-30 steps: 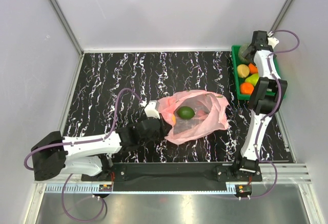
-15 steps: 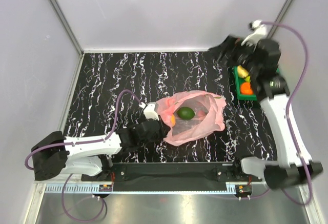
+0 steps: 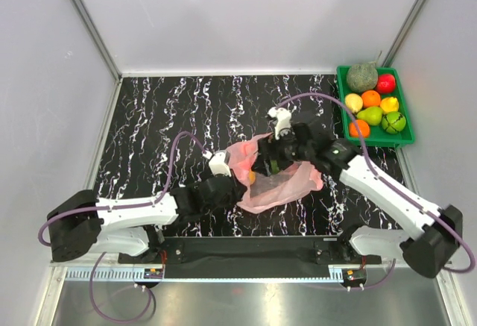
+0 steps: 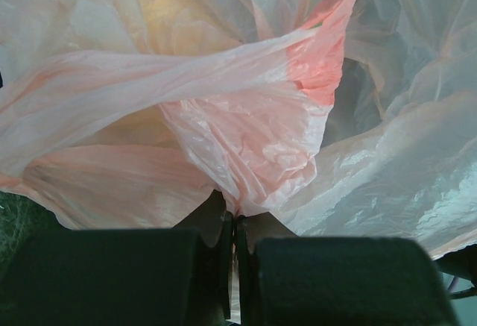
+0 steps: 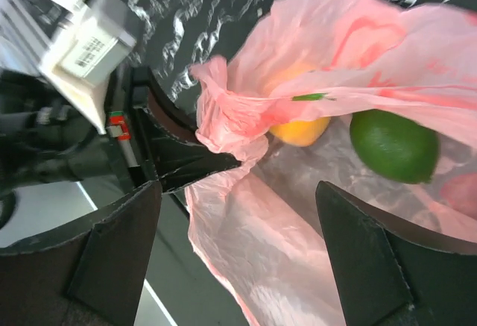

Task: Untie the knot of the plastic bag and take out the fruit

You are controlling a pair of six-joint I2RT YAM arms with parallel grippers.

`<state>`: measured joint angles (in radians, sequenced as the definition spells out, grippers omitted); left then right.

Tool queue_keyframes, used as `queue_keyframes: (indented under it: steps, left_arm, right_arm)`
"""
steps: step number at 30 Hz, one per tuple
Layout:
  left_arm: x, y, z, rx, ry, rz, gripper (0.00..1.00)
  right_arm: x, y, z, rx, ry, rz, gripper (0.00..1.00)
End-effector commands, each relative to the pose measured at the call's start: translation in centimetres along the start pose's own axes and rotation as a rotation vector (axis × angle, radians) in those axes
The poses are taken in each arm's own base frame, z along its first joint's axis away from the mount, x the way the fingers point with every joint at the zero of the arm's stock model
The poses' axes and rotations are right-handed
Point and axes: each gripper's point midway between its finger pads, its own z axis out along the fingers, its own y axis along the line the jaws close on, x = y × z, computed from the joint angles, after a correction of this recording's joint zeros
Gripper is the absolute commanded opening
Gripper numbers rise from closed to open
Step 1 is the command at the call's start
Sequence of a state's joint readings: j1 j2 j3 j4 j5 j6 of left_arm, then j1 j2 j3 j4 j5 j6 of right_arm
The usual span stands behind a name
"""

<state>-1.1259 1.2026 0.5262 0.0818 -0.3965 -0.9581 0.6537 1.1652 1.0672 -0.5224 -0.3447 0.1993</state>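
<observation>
Left jaws pinch a fold of the crinkly translucent pink plastic bag [image 3: 287, 188] at the middle of the surface [image 3: 171, 110], while right jaws gape wide above its round green fruit [image 5: 393, 145] and yellow-orange fruit [image 5: 300, 130].

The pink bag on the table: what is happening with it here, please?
Two robot arms are working on the pink bag. The left claw is shut on a bunched fold at the bag's left edge and holds it. The right claw is open and hovers at the bag's mouth, gripping nothing that I can see. A green fruit and an orange-yellow fruit lie inside the bag. Other fruit sits in the green tray at the far right.
</observation>
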Motion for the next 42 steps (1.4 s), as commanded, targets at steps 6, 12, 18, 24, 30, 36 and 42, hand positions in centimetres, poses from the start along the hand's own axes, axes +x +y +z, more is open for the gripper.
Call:
queue_keyframes:
  steps: [6, 12, 18, 24, 30, 36, 42]
  left_arm:
    - [-2.3, -0.9, -0.8, 0.021, -0.084, -0.024, 0.0]
    - [-3.1, -0.7, -1.2, 0.002, -0.109, -0.013, 0.0]
    - [-2.8, -1.2, -0.7, 0.009, -0.093, -0.006, 0.0]
    - [-2.7, -1.5, -0.6, 0.02, -0.089, -0.009, 0.0]
    - [-2.8, -1.6, -0.6, 0.026, -0.092, -0.006, 0.0]
    - [-3.0, -1.7, -0.7, 0.031, -0.1, -0.002, 0.0]
    - [-3.1, -1.3, -0.9, 0.025, -0.109, -0.004, 0.0]
  right_arm:
    - [0.5, -8.2, 0.7, 0.505, -0.055, 0.018, 0.88]
    - [4.5, -9.4, 4.5, 0.474, 0.092, -0.003, 0.92]
    - [5.3, -11.2, 7.3, 0.482, 0.101, -0.079, 1.0]
    - [4.3, -11.3, 9.6, 0.429, 0.062, -0.164, 1.0]
    - [4.0, -10.6, 11.7, 0.345, 0.071, -0.24, 1.0]
    - [4.8, -9.7, 14.2, 0.24, 0.103, -0.231, 1.0]
    - [4.1, -10.5, 15.1, 0.28, 0.057, -0.225, 1.0]
